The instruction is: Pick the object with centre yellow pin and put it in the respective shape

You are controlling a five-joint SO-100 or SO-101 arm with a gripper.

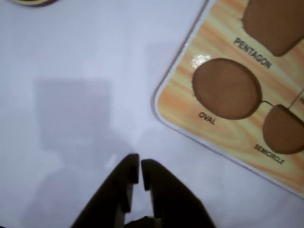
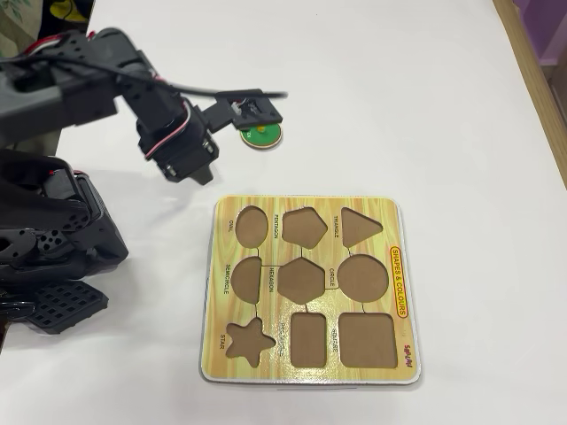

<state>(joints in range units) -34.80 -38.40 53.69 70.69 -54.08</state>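
In the overhead view the green disc with the yellow centre pin (image 2: 261, 135) lies on the white table, above the puzzle board's top left corner. My gripper (image 2: 266, 106) hovers just beside and over it, its black fingers close together with nothing between them. The wrist view shows the gripper (image 1: 140, 172) at the bottom, shut to a thin slit above bare table. Only a sliver of the disc's rim (image 1: 31, 1) peeks in at the top left edge. The round CIRCLE recess (image 2: 363, 278) sits at the middle right of the yellow board (image 2: 306, 367); the wrist view does not show it.
The board's oval recess (image 1: 227, 89), pentagon recess (image 1: 275, 23) and semicircle recess (image 1: 285, 129) fill the wrist view's right side. The arm's black base (image 2: 44, 248) stands at the overhead view's left. The table edge (image 2: 532, 80) runs down the right.
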